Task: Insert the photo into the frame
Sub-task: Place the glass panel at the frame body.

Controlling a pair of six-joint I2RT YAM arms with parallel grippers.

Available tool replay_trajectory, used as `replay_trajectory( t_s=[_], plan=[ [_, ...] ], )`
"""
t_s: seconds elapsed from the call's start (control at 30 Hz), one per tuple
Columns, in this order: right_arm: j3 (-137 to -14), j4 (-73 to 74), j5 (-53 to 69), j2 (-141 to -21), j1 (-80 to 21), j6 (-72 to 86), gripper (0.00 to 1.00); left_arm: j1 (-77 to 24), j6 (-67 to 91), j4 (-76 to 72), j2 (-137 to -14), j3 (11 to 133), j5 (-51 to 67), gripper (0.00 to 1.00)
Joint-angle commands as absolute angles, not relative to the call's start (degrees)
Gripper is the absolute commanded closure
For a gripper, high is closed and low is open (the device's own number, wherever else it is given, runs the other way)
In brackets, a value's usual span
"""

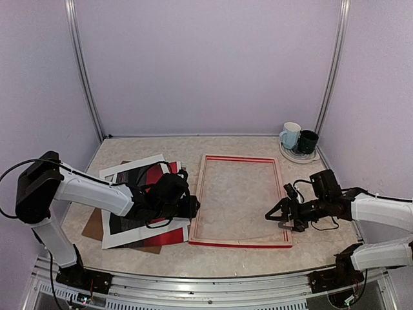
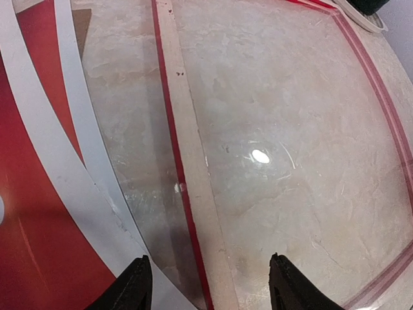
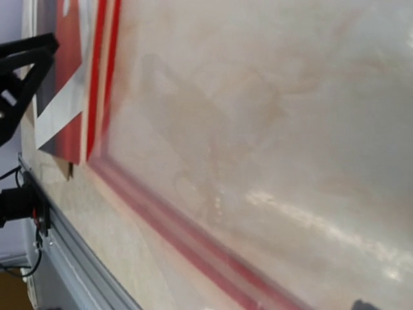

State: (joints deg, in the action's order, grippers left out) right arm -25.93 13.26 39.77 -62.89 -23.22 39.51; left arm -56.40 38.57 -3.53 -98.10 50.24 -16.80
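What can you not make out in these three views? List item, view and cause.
- photo: top view, middle hidden by the left arm; left wrist view, cut by the left edge.
- right gripper fingers: right wrist view, cut off by the bottom edge.
- frame edge: right wrist view, blurred.
- mugs markings: top view, too small.

Non-task items on your bench (image 1: 148,145): five entries.
You have a pale mug (image 1: 290,135) and a dark green mug (image 1: 308,141) standing side by side on a small plate (image 1: 303,158) in the far right corner. A white mat border (image 1: 132,165) lies tilted at the left, over a brown backing board (image 1: 94,226) whose corner shows at its near-left edge. A metal rail (image 1: 213,281) runs along the beige marbled bench's near edge.
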Motion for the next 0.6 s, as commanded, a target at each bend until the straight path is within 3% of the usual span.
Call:
replay_trajectory(
  t_s=[0.0,0.57],
  plan=[
    [-23.5,7.1,37.5,-61.5,-22.6,43.3,0.03,-56.9,38.8,-5.3,-96.7,49.3,-17.1,0.38],
    [-31.6,-2.0,41.9,-79.3,-16.8,40.5,0.04,-57.0,39.6,-5.7,-93.9,46.4,-17.7,0.39]
  ],
)
